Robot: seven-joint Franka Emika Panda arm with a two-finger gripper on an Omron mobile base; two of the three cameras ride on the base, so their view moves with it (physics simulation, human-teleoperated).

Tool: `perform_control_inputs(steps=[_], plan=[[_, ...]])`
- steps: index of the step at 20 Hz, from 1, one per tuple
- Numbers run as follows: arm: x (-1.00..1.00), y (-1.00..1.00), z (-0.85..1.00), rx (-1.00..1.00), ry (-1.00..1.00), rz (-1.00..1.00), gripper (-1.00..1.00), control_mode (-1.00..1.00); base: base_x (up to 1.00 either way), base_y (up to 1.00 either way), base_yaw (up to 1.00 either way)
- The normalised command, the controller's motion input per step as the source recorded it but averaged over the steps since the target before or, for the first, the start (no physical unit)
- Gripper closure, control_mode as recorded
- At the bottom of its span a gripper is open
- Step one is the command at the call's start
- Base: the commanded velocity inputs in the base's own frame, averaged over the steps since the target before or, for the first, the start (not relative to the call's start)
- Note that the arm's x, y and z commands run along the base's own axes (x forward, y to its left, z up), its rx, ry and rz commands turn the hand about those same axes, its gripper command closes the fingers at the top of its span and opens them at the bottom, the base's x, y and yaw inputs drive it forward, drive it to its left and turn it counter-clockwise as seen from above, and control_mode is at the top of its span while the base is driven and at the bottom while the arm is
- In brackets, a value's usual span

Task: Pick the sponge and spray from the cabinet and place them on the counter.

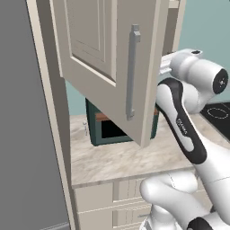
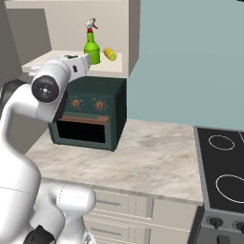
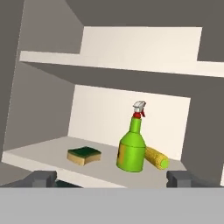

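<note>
The cabinet [image 3: 48,153] stands open, its door [image 1: 112,67] swung out towards me. On the lower shelf the sponge [image 3: 84,155] lies flat, green on top with a yellow edge. To its right the spray [image 3: 132,146] stands upright, green-bodied with a red and grey trigger top; it also appears as the spray [image 2: 91,45] in the right base view. My gripper [image 3: 111,179] is open just in front of the shelf edge, with one fingertip [image 3: 41,178] low left and the other low right. Nothing is between them. The counter [image 2: 152,152] lies below the cabinet.
A yellow corn cob [image 3: 156,157] lies right behind the spray. A dark green oven [image 2: 90,114] sits on the counter under the cabinet. A black cooktop [image 2: 221,171] is at the right. The door's grey bar handle [image 1: 131,72] hangs close to my arm.
</note>
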Motion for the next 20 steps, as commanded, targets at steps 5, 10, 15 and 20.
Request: perform_control_inputs(steps=[5,10,15,20], plan=[[0.37,0.0,0.12,0.04,0.02,-0.03,-1.0,-1.0,0.0,0.0,0.0],[0.38,0.0,0.09,0.01,0.09,-0.03,-1.0,-1.0,0.0,0.0,0.0],[0.27,0.0,0.11,0.0,0.15,-0.03,-1.0,-1.0,0.0,0.0,0.0],[0.16,0.0,0.1,0.0,0.04,-0.02,-1.0,-1.0,0.0,0.0,0.0]])
